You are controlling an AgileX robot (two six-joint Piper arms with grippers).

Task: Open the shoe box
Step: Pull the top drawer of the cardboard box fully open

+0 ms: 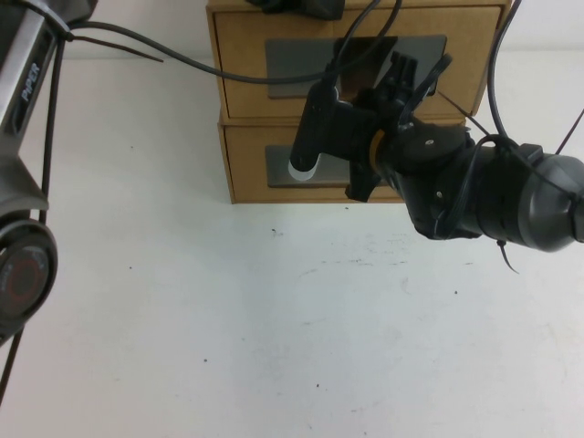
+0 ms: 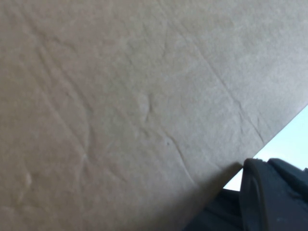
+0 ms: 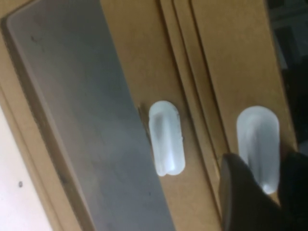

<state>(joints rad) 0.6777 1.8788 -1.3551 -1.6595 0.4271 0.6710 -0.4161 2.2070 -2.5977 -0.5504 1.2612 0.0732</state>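
Observation:
Two brown cardboard shoe boxes are stacked at the back of the table, the upper box [image 1: 246, 55] on the lower box [image 1: 246, 160]. Each front carries a grey panel [image 3: 86, 120] and a white pull tab. My right gripper [image 1: 415, 73] reaches in from the right to the upper box's front. In the right wrist view its dark fingers [image 3: 240, 192] stand on either side of the upper tab [image 3: 257, 139] and meet its edges. The lower tab [image 3: 166, 139] is free. My left gripper [image 2: 272, 197] is pressed close against plain cardboard [image 2: 120, 106], and only one dark finger shows.
The left arm [image 1: 23, 182] stands along the left edge of the white table [image 1: 274, 347]. Black cables [image 1: 228, 73] cross the upper box's front and hang over the right arm [image 1: 493, 196]. The bare table surface lies in front of the boxes.

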